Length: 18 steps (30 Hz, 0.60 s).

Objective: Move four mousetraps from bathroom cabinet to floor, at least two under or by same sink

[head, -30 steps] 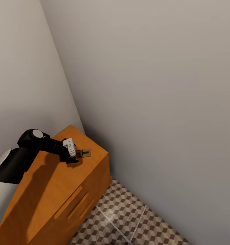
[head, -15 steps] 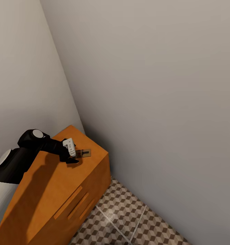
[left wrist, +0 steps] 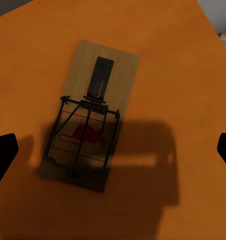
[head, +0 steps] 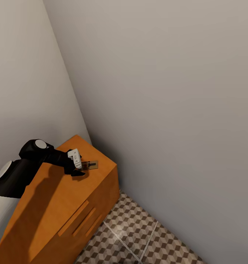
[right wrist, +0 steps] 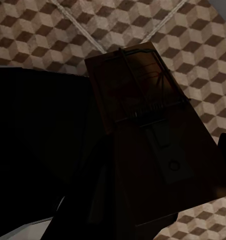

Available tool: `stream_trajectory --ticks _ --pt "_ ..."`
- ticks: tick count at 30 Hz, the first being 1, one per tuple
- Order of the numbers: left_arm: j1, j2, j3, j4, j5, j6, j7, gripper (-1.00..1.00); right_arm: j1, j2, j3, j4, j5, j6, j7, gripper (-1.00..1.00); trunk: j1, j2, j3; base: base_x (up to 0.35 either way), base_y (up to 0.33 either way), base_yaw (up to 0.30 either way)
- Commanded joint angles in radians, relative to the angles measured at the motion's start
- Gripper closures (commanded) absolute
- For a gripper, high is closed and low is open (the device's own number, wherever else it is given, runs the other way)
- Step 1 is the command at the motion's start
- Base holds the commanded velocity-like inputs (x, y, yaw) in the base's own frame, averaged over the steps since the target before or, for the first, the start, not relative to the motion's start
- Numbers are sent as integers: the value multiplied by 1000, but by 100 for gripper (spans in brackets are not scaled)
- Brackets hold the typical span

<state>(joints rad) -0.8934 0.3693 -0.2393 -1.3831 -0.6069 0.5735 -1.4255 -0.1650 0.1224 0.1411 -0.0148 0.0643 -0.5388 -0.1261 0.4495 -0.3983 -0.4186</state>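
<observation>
1. One mousetrap [left wrist: 90, 117] lies flat on top of the orange cabinet [head: 61, 198], near its far corner.
2. The left tool [head: 77, 165] hovers just above it, fingers spread apart on both sides, touching nothing.
3. The right tool [right wrist: 143, 165] is clamped on a second mousetrap [right wrist: 143, 100] above the bathroom floor [right wrist: 52, 35].
4. I judge the task is unfinished: neither trap is on the floor yet.
</observation>
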Motion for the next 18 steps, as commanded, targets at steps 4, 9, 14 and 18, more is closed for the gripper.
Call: stream_trajectory --ticks 4,9,14,18 --pt "-1 0 -2 -2 -5 11 -6 -100 -1 0 6 1 6 -1 -12 100 1 -2 -2 0 54 0" --pt "-2 0 -2 -2 -5 11 -6 -100 -1 0 6 1 6 -1 -12 100 1 -2 -2 0 29 0" --pt "-2 0 -2 -2 -5 11 -6 -100 -1 0 6 1 6 -1 -12 100 1 -2 -2 0 5 0" --pt "-1 0 -2 -2 -5 11 -6 -100 -1 0 6 1 6 -1 -12 100 1 -2 -2 0 1 0"
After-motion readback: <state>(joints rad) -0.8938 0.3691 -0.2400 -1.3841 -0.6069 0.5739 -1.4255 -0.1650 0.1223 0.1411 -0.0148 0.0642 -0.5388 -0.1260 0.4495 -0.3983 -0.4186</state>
